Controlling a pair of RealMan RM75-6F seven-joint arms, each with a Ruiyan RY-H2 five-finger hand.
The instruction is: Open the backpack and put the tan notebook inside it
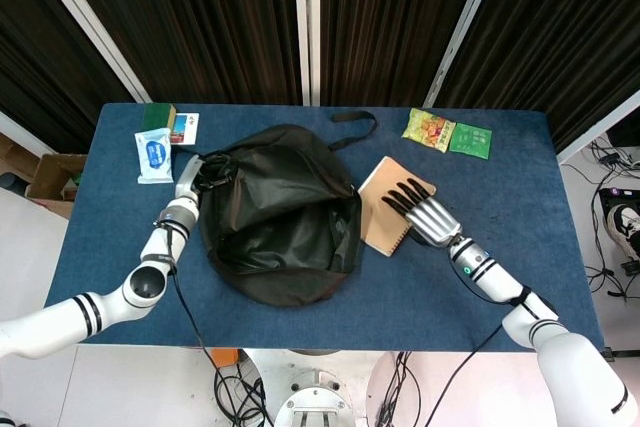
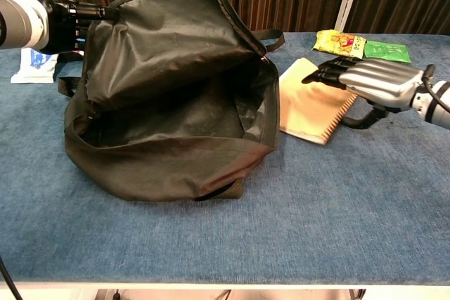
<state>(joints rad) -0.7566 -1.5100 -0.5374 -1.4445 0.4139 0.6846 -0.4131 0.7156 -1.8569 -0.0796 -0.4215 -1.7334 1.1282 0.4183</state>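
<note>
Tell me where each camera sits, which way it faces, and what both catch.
Head view: high above, looking forward and down on the table; both forearms and hands show.
Chest view: raised above the table's near edge, looking forward and down into the open backpack; left hand and right hand show.
Shared: backpack, tan notebook, snack packets, both hands.
</note>
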